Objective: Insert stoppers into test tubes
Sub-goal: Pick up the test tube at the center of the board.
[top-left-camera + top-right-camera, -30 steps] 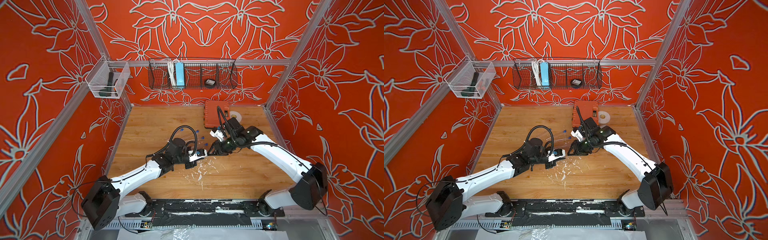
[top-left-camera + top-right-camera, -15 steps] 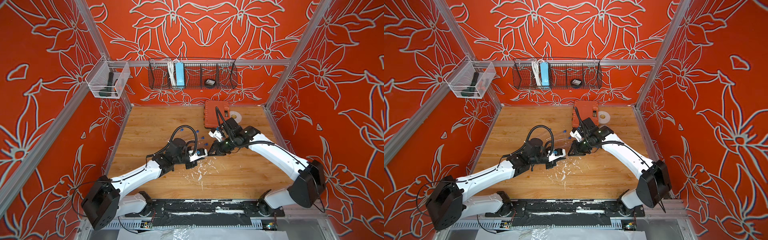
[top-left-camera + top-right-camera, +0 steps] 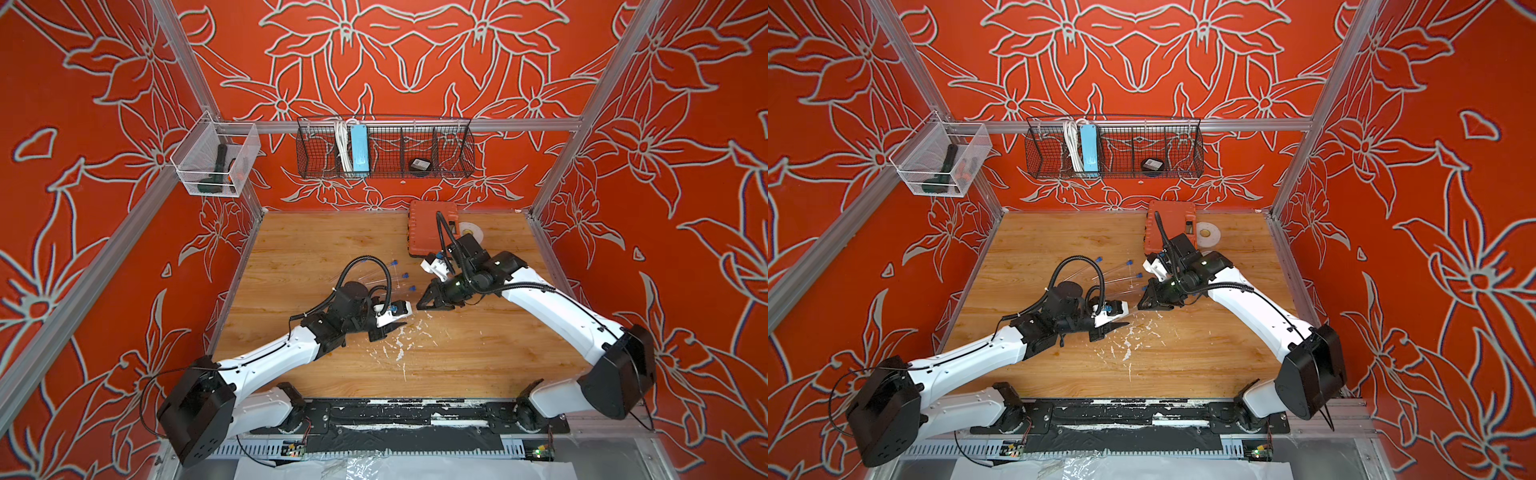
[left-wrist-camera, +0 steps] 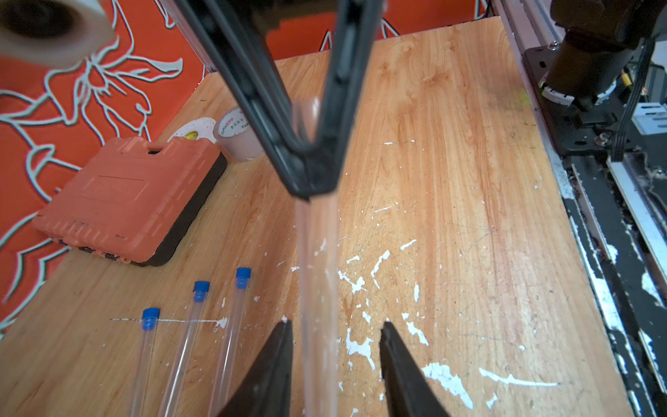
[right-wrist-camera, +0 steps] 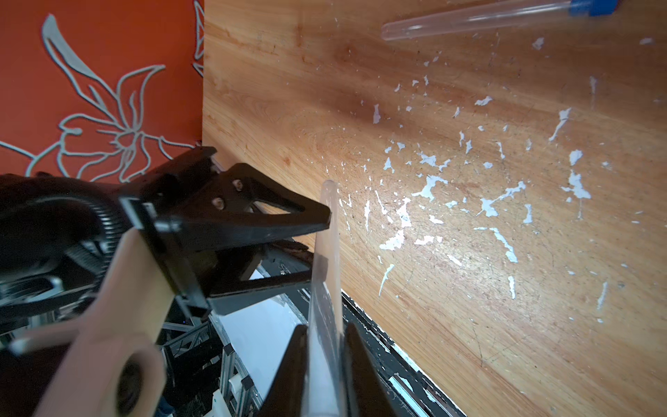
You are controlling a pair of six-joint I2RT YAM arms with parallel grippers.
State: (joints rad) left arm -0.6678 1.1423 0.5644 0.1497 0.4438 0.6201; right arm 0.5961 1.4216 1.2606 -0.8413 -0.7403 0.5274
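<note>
Nearest the robot's base, the left gripper (image 4: 335, 325) stands partly open, its jaws on either side of one clear test tube (image 4: 317, 260) with a gap showing, so it grips nothing. The tube runs on to the right gripper (image 5: 325, 330), which is clamped tight on the tube's far part. That end has no plug. Farther back, four capped test tubes (image 4: 187, 335) lie side by side on the table (image 3: 311, 232), each tipped with one of four blue stoppers (image 3: 1130, 263).
</note>
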